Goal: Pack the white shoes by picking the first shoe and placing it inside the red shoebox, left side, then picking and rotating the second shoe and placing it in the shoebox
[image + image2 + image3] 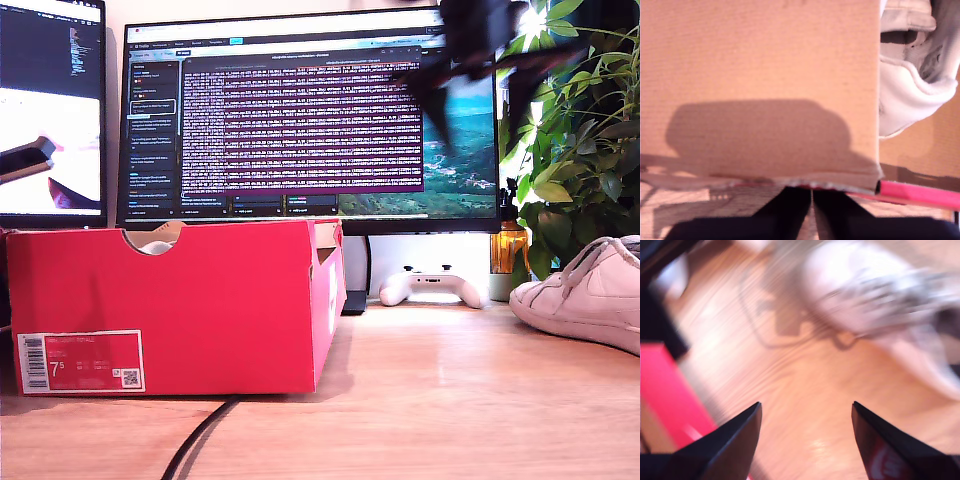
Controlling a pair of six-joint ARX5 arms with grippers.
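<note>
Sitting on desk: red shoebox [200,300], toward the exterior view's left, open top, half-round notch in front rim, white size label at its lower front corner on the exterior view's left.
Shoe in box: first white shoe [912,75] lies inside on the brown cardboard floor, heel and collar visible in the first wrist view; only a sliver of white shows through the notch in the exterior view.
Shoe outside: second white shoe [585,295] on the wooden desk [450,400] at the exterior view's right edge, well apart from the box, toe pointing toward the box, sole down. Second wrist view shows it too, heavily blurred.
First gripper: my first gripper [811,200] hangs above the box rim, looking down at a cardboard flap and the box interior. Its dark fingers are pressed together, nothing between them. Not identifiable in the exterior view.
Second gripper: my second gripper [805,425] is spread wide, empty, over bare desk between the red box edge and the blurred shoe. Whole frame motion-blurred.
Arm overhead: a dark blurred arm [470,45] at the top of the exterior view, in front of the monitor, above the gap between box and outside shoe.
Behind: wide monitor [310,115] with text windows, second screen [50,110] at the exterior view's left, white game controller [432,285] under the monitor, leafy plant [575,130] at the exterior view's right.
Cable: black cable [200,440] runs across the desk from under the box toward the camera.
</note>
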